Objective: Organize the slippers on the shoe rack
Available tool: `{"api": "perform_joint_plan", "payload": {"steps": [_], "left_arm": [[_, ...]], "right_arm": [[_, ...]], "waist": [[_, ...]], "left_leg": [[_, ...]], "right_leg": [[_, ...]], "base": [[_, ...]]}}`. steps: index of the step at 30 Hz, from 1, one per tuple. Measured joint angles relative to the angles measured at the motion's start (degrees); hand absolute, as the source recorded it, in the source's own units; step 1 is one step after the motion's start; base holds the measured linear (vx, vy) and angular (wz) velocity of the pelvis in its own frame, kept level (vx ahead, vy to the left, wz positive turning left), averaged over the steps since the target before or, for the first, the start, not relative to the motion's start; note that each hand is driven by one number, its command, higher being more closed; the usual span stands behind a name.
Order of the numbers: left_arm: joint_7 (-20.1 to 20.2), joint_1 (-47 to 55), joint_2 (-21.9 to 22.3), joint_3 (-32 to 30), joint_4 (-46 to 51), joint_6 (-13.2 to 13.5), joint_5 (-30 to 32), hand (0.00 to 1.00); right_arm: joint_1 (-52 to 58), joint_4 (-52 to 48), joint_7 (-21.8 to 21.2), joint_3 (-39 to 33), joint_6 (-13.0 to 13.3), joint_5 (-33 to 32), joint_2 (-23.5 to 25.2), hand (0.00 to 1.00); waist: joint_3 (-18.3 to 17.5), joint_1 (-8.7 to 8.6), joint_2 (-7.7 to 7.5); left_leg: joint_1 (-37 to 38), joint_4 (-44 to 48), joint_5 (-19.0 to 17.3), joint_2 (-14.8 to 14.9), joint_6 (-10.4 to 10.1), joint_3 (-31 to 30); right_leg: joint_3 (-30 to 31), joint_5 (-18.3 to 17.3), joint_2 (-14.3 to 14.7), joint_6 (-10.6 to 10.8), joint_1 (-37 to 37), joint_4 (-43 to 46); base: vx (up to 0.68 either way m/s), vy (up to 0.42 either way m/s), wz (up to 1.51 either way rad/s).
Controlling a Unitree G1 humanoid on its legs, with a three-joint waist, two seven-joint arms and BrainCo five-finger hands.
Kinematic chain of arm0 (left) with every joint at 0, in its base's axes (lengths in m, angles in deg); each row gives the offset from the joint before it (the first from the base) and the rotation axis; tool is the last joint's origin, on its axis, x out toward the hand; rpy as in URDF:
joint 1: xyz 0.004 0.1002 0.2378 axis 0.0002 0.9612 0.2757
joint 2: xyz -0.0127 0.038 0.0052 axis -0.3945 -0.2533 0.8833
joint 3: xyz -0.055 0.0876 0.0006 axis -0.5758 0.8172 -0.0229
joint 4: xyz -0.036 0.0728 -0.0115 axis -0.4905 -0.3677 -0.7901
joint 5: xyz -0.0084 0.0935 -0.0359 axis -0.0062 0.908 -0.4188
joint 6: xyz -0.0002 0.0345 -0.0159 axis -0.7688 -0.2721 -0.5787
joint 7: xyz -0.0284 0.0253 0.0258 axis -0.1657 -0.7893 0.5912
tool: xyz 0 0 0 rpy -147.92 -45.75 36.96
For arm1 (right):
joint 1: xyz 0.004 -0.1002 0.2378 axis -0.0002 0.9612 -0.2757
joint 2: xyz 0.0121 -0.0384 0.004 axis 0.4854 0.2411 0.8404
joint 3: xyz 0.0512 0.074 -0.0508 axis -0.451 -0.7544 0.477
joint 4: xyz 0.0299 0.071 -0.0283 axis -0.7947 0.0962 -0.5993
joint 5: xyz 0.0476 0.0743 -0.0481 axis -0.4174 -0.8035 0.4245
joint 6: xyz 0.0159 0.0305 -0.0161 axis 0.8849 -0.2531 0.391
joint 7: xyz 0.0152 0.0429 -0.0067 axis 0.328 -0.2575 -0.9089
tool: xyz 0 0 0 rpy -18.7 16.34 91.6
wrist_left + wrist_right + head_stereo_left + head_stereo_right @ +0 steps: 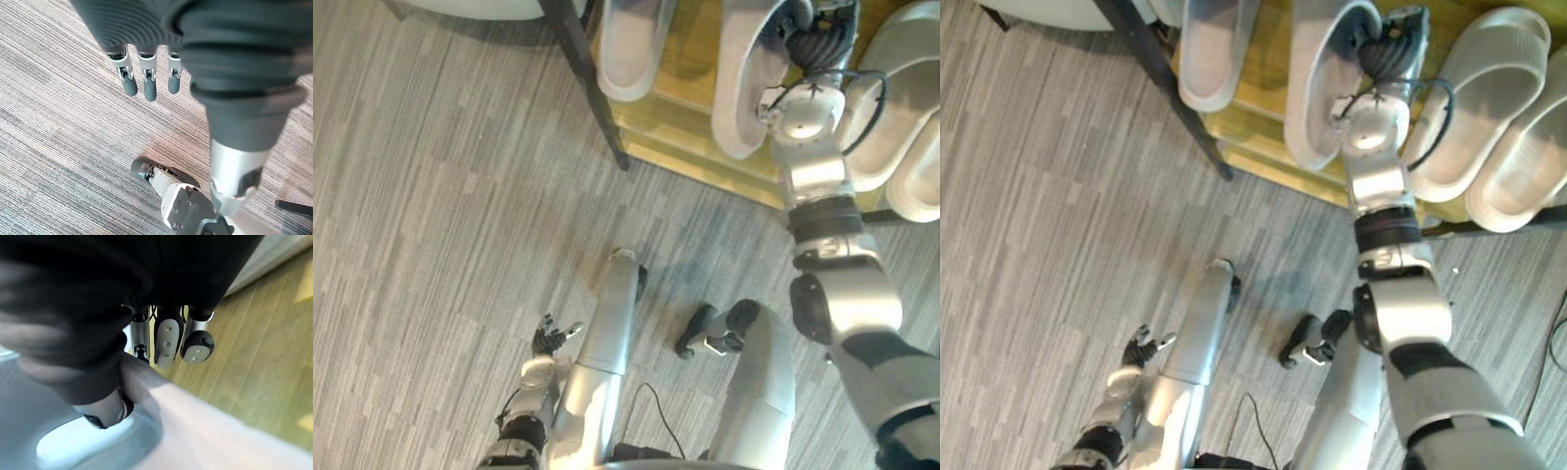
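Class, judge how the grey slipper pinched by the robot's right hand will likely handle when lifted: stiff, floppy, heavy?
Probably light: the right hand pinches the slipper by one side wall alone. Likely fairly stiff: its thick moulded rim holds its shape. It may slide easily on the smooth wooden shelf.

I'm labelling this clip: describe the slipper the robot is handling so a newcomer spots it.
Find the wooden shoe rack at the top of the head views. The grey slipper sits between a single slipper on its left and a pair on its right; only it has the right hand pinching its wall.
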Motion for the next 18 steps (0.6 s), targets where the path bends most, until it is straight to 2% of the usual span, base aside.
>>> {"api": "perform_joint_plan", "payload": {"steps": [9, 18], "left_arm": [[-1.0, -0.6, 0.0, 0.8, -0.8, 0.0, 0.0, 0.00], [-1.1, -0.8, 0.0, 1.0, -0.8, 0.0, -1.0, 0.00]], "right_arm": [[-1.3, 0.1, 2.4, -0.4, -0.5, -0.1, 0.0, 0.00], [-1.3, 0.1, 2.6, -0.5, -0.5, -0.9, 0.1, 0.00]], "waist": [[-1.2, 0.18, -0.03], [-1.2, 0.30, -0.03]], "left_leg": [[-0.9, -0.3, 0.5, -0.2, -0.3, -0.2], [-0.8, -0.6, 0.8, -0.3, -0.5, -0.3]], "right_leg": [[-0.3, -0.1, -0.1, -0.2, -0.8, 0.0], [-0.3, 0.0, -0.1, -0.2, -0.8, 0.0]], "base": [[0.00, 0.004, 0.01], [0.00, 0.007, 0.01]]}}
